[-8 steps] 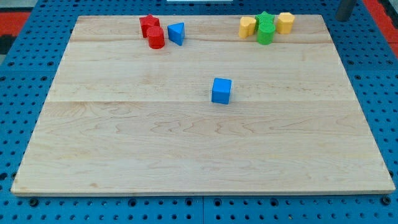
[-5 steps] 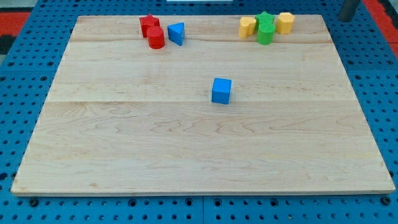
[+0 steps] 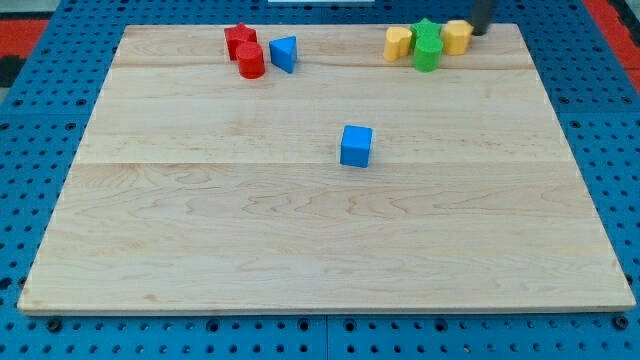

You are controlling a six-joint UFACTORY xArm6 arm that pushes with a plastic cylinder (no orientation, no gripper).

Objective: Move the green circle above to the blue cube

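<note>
The green circle (image 3: pixel 427 55), a short cylinder, stands near the top right of the wooden board (image 3: pixel 320 230), just below a green star (image 3: pixel 427 30). The blue cube (image 3: pixel 356 145) sits near the board's middle, well below and to the left of the circle. My tip (image 3: pixel 479 31) is at the view's top edge, just right of the right yellow block (image 3: pixel 457 36) and up and to the right of the green circle.
A yellow block (image 3: pixel 399 42) lies left of the green pair. At the top left, a red block (image 3: pixel 239 38), a red cylinder (image 3: pixel 250 61) and a blue triangular block (image 3: pixel 284 53) cluster. Blue pegboard surrounds the board.
My tip has moved left along the view's top edge, from the far top right corner to just beside the right yellow block. No block has moved.
</note>
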